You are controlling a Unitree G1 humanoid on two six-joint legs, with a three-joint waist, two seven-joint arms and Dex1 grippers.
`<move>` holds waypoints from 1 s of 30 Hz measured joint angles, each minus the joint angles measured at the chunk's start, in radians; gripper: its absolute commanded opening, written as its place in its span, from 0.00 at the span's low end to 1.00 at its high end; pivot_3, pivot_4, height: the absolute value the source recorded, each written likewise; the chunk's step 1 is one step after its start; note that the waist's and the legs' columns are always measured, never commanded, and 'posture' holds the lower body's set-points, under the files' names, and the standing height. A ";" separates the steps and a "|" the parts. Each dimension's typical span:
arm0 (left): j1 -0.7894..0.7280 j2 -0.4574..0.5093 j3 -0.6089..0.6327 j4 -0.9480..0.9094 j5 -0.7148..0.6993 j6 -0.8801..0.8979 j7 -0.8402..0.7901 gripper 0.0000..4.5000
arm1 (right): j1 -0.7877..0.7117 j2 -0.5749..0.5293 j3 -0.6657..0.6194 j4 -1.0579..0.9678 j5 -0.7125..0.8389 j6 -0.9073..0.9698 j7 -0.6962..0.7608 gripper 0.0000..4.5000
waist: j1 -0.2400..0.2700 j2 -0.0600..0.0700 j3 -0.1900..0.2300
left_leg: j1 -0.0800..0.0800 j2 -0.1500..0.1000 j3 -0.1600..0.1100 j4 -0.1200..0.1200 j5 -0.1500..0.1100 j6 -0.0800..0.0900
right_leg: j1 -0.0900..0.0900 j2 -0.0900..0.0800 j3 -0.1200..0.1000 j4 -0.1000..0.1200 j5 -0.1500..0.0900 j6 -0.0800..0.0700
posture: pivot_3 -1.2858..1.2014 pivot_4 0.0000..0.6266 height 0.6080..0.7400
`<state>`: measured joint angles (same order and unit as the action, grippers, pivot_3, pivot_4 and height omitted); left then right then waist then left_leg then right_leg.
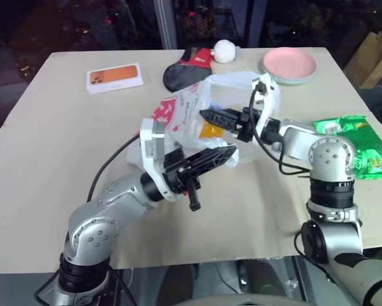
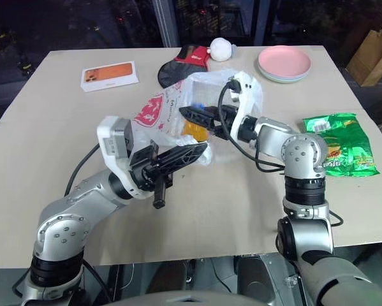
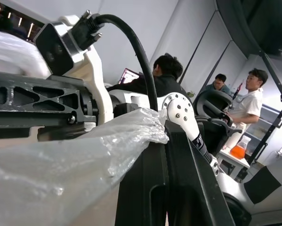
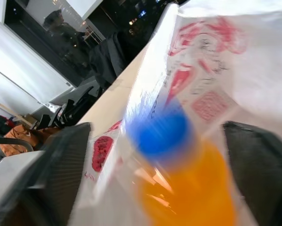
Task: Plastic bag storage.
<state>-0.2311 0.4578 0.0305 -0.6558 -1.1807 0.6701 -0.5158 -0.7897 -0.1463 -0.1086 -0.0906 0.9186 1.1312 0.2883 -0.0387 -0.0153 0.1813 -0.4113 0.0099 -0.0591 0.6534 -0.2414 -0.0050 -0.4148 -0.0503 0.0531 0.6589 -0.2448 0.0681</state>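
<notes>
The plastic bag [image 1: 178, 115], thin translucent white with red print, lies crumpled at the middle of the table [image 1: 50, 159]. My left gripper [image 1: 226, 153] is shut on its near edge, and the film [image 3: 60, 169] drapes over the closed fingers [image 3: 178, 179]. My right gripper [image 1: 211, 118] reaches level into the bag's mouth from the right and stands open. An orange bottle with a blue cap [image 4: 178, 179] sits between its spread fingers [image 4: 60, 165], inside the bag [image 4: 211, 70]. I cannot tell whether either finger touches the bottle.
At the far side of the table are an orange phone box [image 1: 114, 78], a black and red pouch [image 1: 187, 67], a white ball [image 1: 224, 51] and a pink plate [image 1: 289, 65]. A green snack packet [image 1: 353, 143] lies at the right. A brown paper bag [image 1: 372, 57] stands beyond the table's corner.
</notes>
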 measured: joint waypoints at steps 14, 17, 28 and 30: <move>-0.001 -0.010 0.041 0.011 -0.001 -0.009 0.010 0.00 | 0.011 -0.429 -0.049 -0.059 -0.010 -0.023 0.282 0.99 | 0.010 0.000 0.000 | -0.002 -0.001 -0.001 0.001 0.000 0.000 | 0.000 -0.001 -0.002 -0.003 0.000 0.000 | 0.52 0.24 1.00; 0.001 -0.012 0.040 0.014 -0.001 -0.011 0.010 0.00 | 0.076 -0.581 -0.077 -0.111 0.015 -0.026 0.439 0.99 | 0.006 0.000 0.000 | -0.002 -0.001 -0.001 0.000 0.000 0.000 | 0.000 -0.001 -0.002 -0.003 0.000 0.000 | 0.52 0.24 1.00; 0.005 -0.015 0.037 0.026 -0.018 -0.012 -0.003 0.00 | 0.368 -0.818 -0.199 -0.053 -0.131 -0.227 0.650 0.99 | 0.011 0.000 0.000 | 0.000 0.000 0.001 0.003 0.000 0.000 | 0.001 0.000 0.001 0.000 0.000 0.001 | 0.52 0.24 1.00; 0.001 -0.015 0.037 0.031 -0.019 -0.012 -0.004 0.00 | 0.346 -0.757 -0.188 -0.074 -0.130 -0.229 0.592 0.99 | 0.003 0.000 0.000 | 0.001 0.000 0.001 0.003 0.000 0.000 | 0.001 0.000 0.002 0.001 0.000 0.001 | 0.52 0.24 1.00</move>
<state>-0.2305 0.4429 0.0675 -0.6246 -1.1993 0.6580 -0.5195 -0.4434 -0.9034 -0.2964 -0.1641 0.7888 0.9018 0.8806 -0.0354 -0.0151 0.1814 -0.4103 0.0100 -0.0576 0.6566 -0.2414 -0.0049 -0.4135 -0.0499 0.0551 0.6602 -0.2448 0.0687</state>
